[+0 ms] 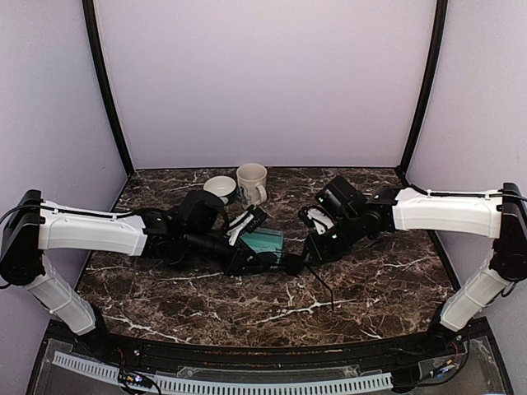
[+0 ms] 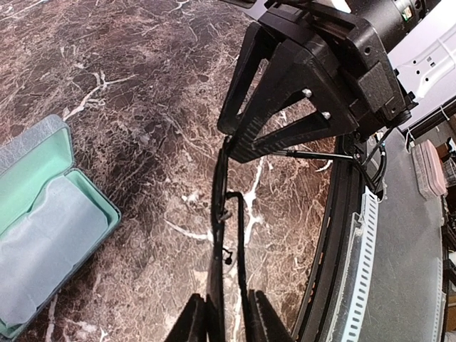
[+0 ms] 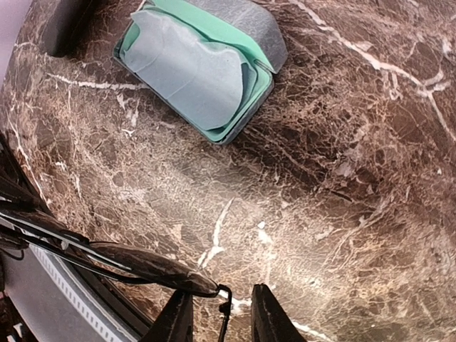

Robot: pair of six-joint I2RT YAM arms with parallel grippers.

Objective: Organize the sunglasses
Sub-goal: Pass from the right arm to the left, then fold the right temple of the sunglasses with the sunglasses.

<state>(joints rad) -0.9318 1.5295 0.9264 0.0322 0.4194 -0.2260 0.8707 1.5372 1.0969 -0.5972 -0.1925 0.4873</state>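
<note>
Top external: at the centre of the table [image 1: 370, 296] an open case [image 1: 265, 241] is parked. The wire sunglasses [image 2: 216, 185] are held just beside it, pinched by the left gripper [image 2: 228, 317] — right gripper [image 3: 221, 313] parted narrowly at one temple. Folding stage, probably — temples must be tucked flat before casing.

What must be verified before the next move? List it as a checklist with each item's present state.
1. Left gripper closed on the wire-framed sunglasses: ok.
2. Right gripper open, not pinching the thin wire that runs between its jaws: ok.
3. Case open, lining facing up: ok.
4. Inside of the case free: not ok, a cloth lies in it.
5. Sunglasses folded to fit: not ok, it seems; one slim arm sticks out toward the near edge.
</note>
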